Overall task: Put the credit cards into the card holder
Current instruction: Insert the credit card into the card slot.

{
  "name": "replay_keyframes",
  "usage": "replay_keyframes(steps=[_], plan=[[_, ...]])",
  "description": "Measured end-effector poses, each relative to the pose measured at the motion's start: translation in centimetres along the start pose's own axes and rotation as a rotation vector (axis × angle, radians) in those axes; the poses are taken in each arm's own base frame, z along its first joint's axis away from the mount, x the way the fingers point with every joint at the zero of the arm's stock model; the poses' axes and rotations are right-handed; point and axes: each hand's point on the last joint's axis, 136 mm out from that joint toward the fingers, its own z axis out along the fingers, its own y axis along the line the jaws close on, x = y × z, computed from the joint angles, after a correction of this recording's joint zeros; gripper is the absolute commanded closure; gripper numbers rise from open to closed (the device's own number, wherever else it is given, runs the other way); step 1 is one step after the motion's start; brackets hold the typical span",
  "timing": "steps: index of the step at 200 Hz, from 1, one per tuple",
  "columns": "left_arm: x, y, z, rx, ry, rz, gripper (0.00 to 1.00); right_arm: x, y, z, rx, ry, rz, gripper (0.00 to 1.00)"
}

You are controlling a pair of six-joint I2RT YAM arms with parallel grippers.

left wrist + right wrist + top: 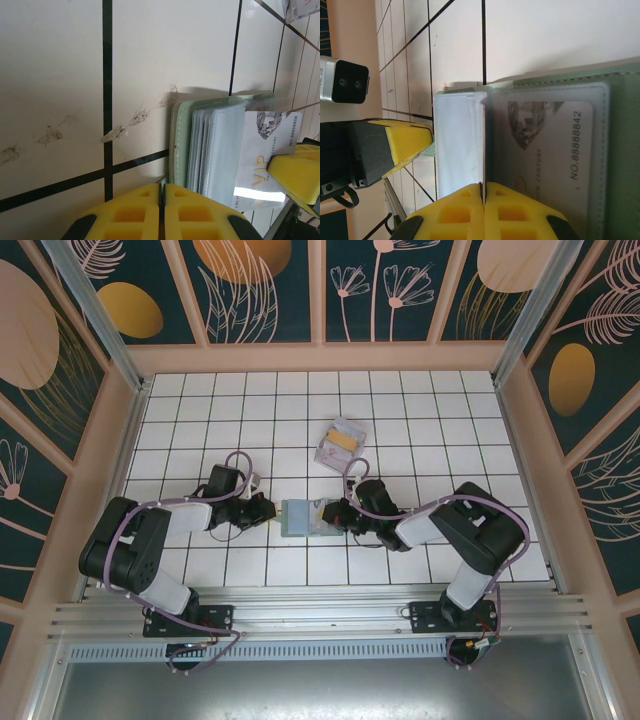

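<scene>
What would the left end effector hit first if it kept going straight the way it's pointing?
The green wallet, lying open right in front of the nearly shut left end effector. Its near edge may be touching it, though depth is unclear.

Reaching inward with left arm (140, 540) and right arm (480, 535), elbows bent outward, wrists low. Pointing left end effector (262, 508) at right end effector (335, 512), tips near but apart, left jaws nearly shut, right jaws pressed fully together.
</scene>
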Motion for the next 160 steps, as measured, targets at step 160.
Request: replay_keyframes(steps=[160], plan=[[0.0,0.0,0.0,0.001,-0.001,0.001,0.96,0.6,1.9,2.6,-0.026,0.040,-0.037,1.00]])
